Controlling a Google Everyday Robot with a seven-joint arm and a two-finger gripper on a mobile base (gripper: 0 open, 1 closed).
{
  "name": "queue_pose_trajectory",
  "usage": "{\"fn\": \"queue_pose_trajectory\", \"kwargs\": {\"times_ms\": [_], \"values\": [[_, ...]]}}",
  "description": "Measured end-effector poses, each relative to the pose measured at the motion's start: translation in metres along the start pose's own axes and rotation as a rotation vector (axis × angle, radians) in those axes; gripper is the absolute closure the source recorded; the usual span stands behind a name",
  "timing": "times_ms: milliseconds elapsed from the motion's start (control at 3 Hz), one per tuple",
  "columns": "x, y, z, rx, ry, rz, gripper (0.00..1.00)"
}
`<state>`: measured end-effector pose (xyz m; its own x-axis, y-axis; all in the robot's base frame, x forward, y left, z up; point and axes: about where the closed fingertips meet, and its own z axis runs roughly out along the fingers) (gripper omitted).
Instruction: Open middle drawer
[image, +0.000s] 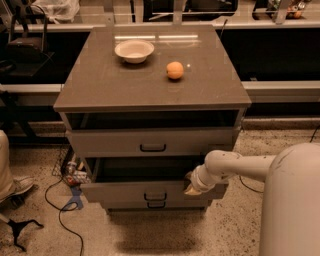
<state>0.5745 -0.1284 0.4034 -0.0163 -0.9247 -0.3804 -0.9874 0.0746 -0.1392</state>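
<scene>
Cabinet, mid-task: my gripper (192, 188) sits at the right end of the middle drawer (125, 192), against the top edge of its front panel. Whether it is open or clamped on that edge, I cannot tell. The drawer stands partly out beneath the top drawer (110, 142), its black handle (155, 196) untouched at centre. Pulling from one corner could rack it, so I judge a straight, level, slow draw toward myself best.
</scene>
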Motion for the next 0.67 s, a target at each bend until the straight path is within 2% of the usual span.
{"fn": "queue_pose_trajectory", "kwargs": {"times_ms": [333,667], "values": [[-0.0007,-0.0003,-0.0018,0.0,0.0,0.0,1.0],[-0.0008,-0.0003,-0.0019,0.0,0.0,0.0,1.0]]}}
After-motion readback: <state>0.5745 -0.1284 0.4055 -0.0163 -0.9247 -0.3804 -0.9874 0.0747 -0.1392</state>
